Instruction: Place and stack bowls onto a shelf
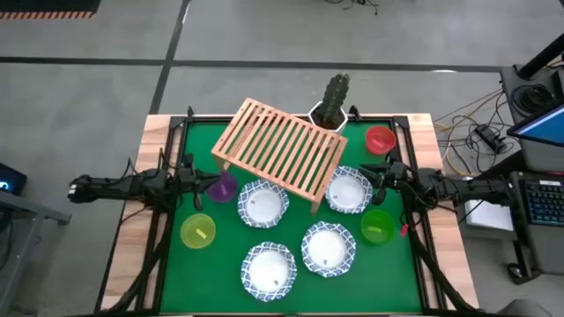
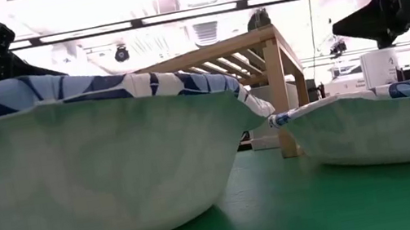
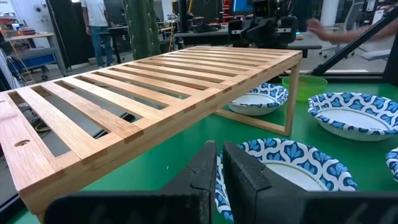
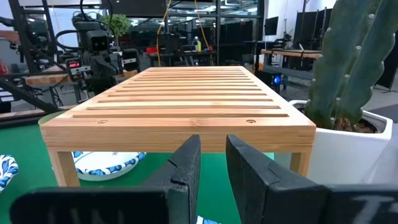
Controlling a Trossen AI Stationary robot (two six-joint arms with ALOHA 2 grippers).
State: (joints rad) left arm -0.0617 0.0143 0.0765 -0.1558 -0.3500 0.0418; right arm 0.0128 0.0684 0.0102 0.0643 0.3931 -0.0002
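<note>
**Bowls on the mat, rack bare**

Hovering at the frame's left and right edges, the left gripper (image 1: 204, 179) and right gripper (image 1: 377, 173) each show a narrow gap, seemingly empty. The shelf (image 1: 280, 151) sits upper centre, with four patterned bowls (image 1: 263, 205) below it.

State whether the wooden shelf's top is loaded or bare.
Bare: the shelf shows only open slats in the high view, and every bowl sits on the green mat.

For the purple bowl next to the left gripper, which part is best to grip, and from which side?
Probably the rim of the purple bowl, on the side facing the left gripper. The bowl sits upright and open beside the shelf, so one finger can go inside and one outside, coming from above; the shelf crowds the far side.
</note>
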